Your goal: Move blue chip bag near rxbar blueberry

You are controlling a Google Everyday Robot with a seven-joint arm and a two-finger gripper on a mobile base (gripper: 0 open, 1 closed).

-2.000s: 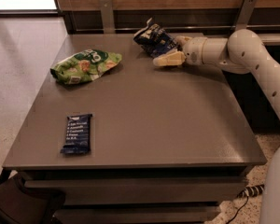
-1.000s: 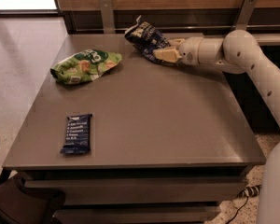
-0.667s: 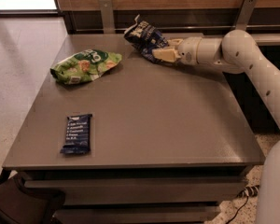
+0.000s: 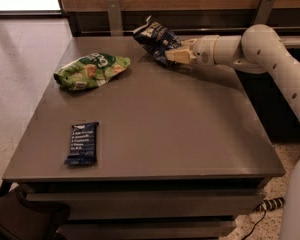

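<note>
The blue chip bag [image 4: 155, 40] is a dark navy crumpled bag at the far middle of the grey table [image 4: 155, 129], still at the surface. My gripper [image 4: 173, 56] reaches in from the right and is shut on the bag's right lower edge. The rxbar blueberry [image 4: 82, 142] is a small flat dark blue wrapper with white text, lying near the table's front left corner, far from the bag.
A bright green snack bag [image 4: 91, 70] lies at the table's far left. My white arm [image 4: 270, 54] stretches over the table's far right corner. A wooden wall with metal brackets [image 4: 113, 11] runs behind the table. A cable [image 4: 270, 204] lies on the floor at the right.
The gripper has closed on the blue chip bag at the far edge. The rxbar and green bag have not moved.
</note>
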